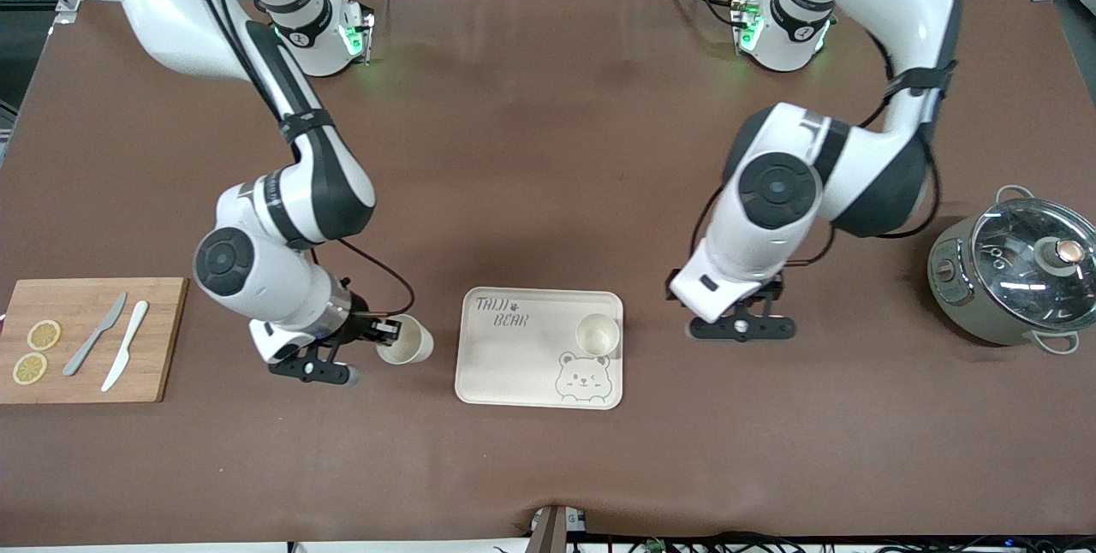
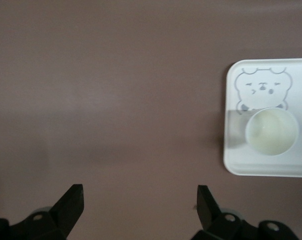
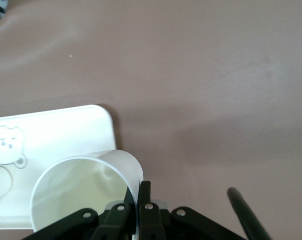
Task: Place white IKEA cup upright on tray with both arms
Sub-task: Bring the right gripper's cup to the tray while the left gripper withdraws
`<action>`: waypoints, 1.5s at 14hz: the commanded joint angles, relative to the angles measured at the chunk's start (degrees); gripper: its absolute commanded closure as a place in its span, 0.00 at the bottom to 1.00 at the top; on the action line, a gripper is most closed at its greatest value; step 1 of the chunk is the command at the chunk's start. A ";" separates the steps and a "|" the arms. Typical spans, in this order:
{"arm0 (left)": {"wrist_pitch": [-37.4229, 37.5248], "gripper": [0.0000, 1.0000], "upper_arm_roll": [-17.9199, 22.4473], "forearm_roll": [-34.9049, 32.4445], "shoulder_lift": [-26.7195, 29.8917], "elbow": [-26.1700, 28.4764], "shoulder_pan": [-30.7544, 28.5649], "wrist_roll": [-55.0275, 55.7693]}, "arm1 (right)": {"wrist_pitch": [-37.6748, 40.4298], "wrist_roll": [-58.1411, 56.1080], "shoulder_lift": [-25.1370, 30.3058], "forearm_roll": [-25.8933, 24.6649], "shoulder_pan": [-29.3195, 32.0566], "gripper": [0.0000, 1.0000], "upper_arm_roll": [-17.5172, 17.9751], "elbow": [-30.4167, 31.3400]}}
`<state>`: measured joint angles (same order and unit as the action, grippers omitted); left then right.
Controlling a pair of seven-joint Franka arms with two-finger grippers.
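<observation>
A white cup (image 1: 408, 341) is pinched by its rim in my right gripper (image 1: 390, 332), over the table just beside the tray (image 1: 514, 369) at its right-arm end. In the right wrist view the fingers of the right gripper (image 3: 139, 192) clamp the cup's wall (image 3: 76, 190), with the tray's corner (image 3: 56, 130) past it. A second white cup (image 1: 598, 333) stands upright on the tray above the bear drawing. My left gripper (image 1: 741, 328) is open and empty over the table beside the tray's other end. The left wrist view shows the open left gripper (image 2: 140, 197), the tray (image 2: 300, 80) and the upright cup (image 2: 271, 131).
A wooden cutting board (image 1: 163, 339) with two lemon slices (image 1: 36, 351) and two knives (image 1: 111, 346) lies at the right arm's end. A grey-green pot with a glass lid (image 1: 1019, 275) stands at the left arm's end.
</observation>
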<state>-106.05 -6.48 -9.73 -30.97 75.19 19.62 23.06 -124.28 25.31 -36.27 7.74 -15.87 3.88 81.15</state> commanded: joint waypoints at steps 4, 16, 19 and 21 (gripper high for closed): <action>4.45 0.00 -0.20 2.61 6.26 2.59 -8.19 -14.43 | -4.64 8.25 -2.49 -1.50 -4.25 1.00 -0.81 -1.00; 8.41 0.00 0.15 7.97 23.22 12.25 -14.96 -20.06 | -13.87 19.94 -8.37 -6.33 -10.49 1.00 -0.98 -1.52; 8.41 0.00 0.24 9.90 27.35 15.24 -15.84 -22.62 | -14.14 22.41 -9.78 -8.09 -11.19 1.00 -1.07 -2.40; 9.19 0.00 0.33 10.26 28.59 15.51 -15.85 -22.71 | -15.63 22.94 -10.31 -8.35 -11.72 1.00 -1.07 -2.49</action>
<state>-97.21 -6.29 -0.89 -5.50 88.01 4.02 1.51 -139.17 46.07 -45.13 0.82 -26.50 3.48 80.67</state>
